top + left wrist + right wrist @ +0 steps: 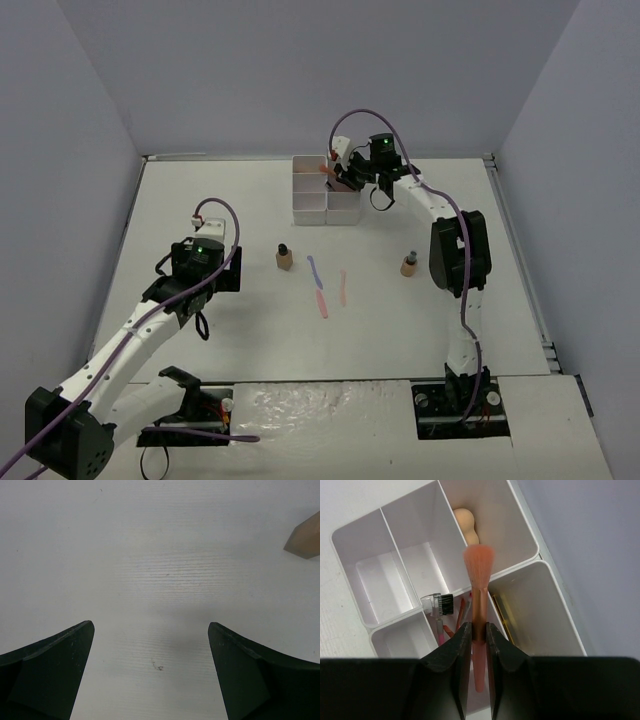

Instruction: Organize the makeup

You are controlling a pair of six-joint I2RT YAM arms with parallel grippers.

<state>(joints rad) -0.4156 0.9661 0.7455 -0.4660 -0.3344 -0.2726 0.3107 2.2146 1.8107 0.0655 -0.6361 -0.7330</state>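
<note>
My right gripper (478, 626) is shut on the handle of a pink makeup brush (479, 562), held bristles-up over the white compartment box (415, 515). In the box lie a peach sponge (465, 520), a black-bristled brow comb (436, 605) with thin sticks, and a gold tube (502, 620). On the table stand two tan bottles with black caps (284, 259) (408, 265). Between them lie a blue stick (313, 268), a pink stick (321, 304) and a peach stick (342, 288). My left gripper (151, 625) hangs open over bare table, left of one tan bottle (305, 540).
The box (325, 190) sits at the back middle of the white table (200, 200), near the rear wall. Grey walls close in the left, right and back sides. The arm bases stand at the near edge.
</note>
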